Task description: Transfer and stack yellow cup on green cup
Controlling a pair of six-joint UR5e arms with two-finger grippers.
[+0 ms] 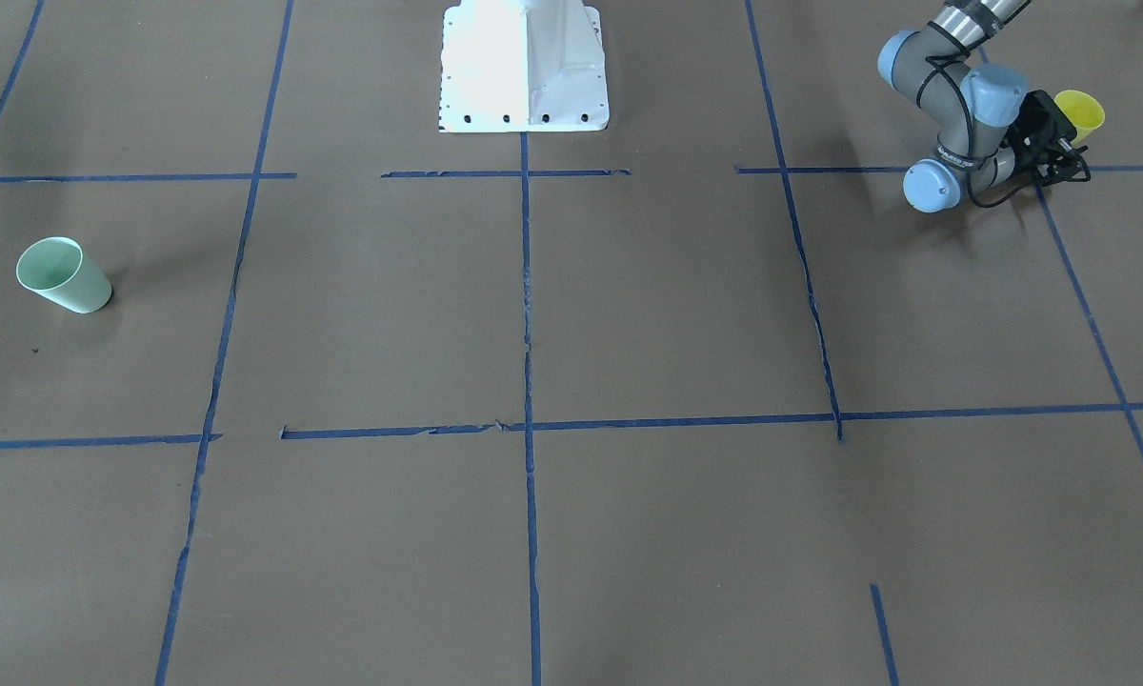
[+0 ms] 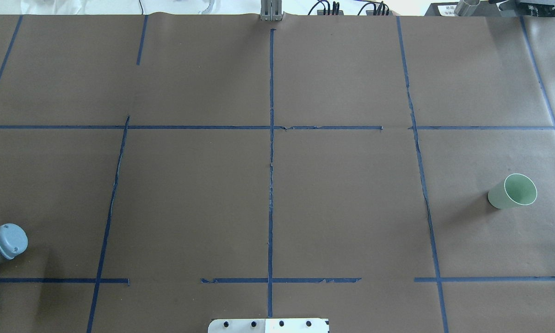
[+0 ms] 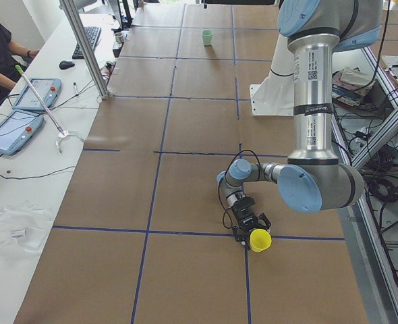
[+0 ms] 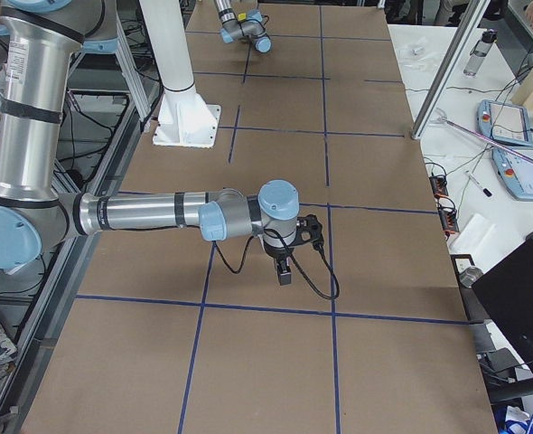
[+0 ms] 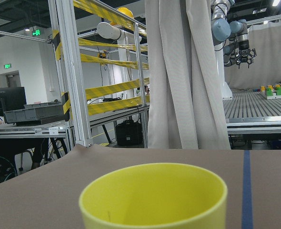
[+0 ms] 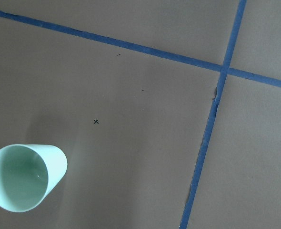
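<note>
The yellow cup [image 1: 1079,113] stands upright near the table's corner on my left side. It also shows in the exterior left view [image 3: 260,239] and fills the bottom of the left wrist view [image 5: 155,198]. My left gripper [image 1: 1070,143] lies low and level right beside the cup, with its fingers spread open and nothing held. The green cup [image 1: 62,276] stands upright far across the table on my right side [image 2: 512,191]. The right wrist view looks down on it from high above [image 6: 24,177]. My right gripper [image 4: 285,269] points down, and it is open.
Brown paper with a grid of blue tape [image 2: 271,162] covers the table. The white robot base [image 1: 524,67] stands at the table's near middle edge. A side bench with tablets [image 3: 34,94] and a metal pole [image 3: 88,47] runs along the operators' side.
</note>
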